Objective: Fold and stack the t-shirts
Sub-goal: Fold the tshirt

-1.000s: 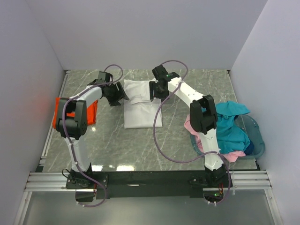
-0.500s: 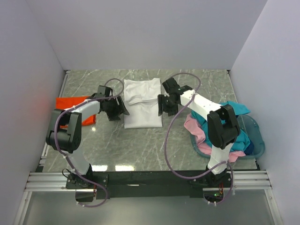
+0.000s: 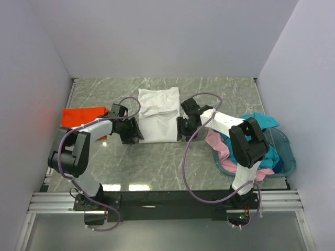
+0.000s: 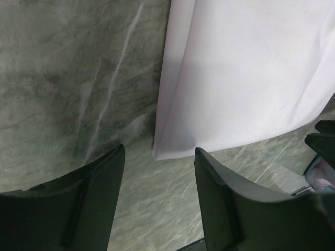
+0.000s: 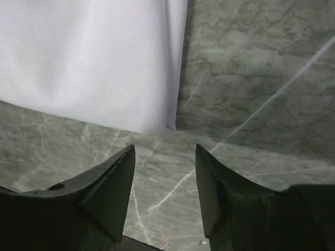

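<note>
A white t-shirt [image 3: 158, 116] lies partly folded in the middle of the marble table. My left gripper [image 3: 137, 137] is open and empty at the shirt's near left corner [image 4: 172, 149]. My right gripper [image 3: 179, 136] is open and empty at its near right corner [image 5: 168, 123]. A bright orange t-shirt [image 3: 84, 116] lies at the left. Teal [image 3: 259, 144] and pink [image 3: 219, 145] t-shirts spill from the basket at the right. The second white t-shirt is out of view.
The translucent teal basket [image 3: 287, 159] stands at the right near edge, against the right wall. Purple cables loop from both arms over the table. Walls close in the left, far and right sides.
Both grippers have moved toward me along the white shirt's sides, down to its near corners. The orange shirt, earlier partly hidden by the left arm, now shows.
</note>
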You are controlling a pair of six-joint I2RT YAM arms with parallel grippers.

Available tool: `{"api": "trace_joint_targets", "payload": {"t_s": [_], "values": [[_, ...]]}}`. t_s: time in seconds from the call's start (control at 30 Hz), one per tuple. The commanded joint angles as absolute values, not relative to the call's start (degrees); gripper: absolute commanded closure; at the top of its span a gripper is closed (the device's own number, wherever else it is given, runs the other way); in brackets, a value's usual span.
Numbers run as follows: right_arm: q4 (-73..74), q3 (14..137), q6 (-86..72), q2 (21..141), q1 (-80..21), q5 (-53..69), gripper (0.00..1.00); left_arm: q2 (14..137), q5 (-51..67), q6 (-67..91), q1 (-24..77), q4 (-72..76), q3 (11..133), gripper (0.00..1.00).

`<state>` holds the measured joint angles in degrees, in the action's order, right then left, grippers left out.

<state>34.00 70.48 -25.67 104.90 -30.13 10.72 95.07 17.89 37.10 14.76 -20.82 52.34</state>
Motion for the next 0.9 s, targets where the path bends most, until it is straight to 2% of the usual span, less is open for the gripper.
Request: {"api": "trace_joint_targets", "payload": {"t_s": [0.0,0.2,0.57,0.63,0.83,0.87], "values": [[30.68,69.44,-26.28,103.01,-30.67,11.95,0.44,94.04,16.52,37.18,15.64,-21.01,50.80,0.38],[29.62,68.91,-26.46,104.94,-30.76,12.30,0.48,95.36,15.73,38.06,17.40,-20.74,50.36,0.39],[29.27,68.73,-26.28,108.10,-31.38,12.92,0.54,96.85,13.62,38.58,17.93,-21.01,48.52,0.50],[28.74,68.47,-26.45,108.80,-31.38,12.74,0.55,97.29,13.71,38.58,18.10,-19.78,48.25,0.54],[28.30,69.08,-26.46,109.86,-31.38,12.66,0.69,99.58,12.75,38.85,18.19,-16.53,47.46,0.71],[28.39,69.43,-26.37,110.04,-31.38,12.48,0.73,99.75,12.57,38.93,18.19,-16.18,47.37,0.73]]}}
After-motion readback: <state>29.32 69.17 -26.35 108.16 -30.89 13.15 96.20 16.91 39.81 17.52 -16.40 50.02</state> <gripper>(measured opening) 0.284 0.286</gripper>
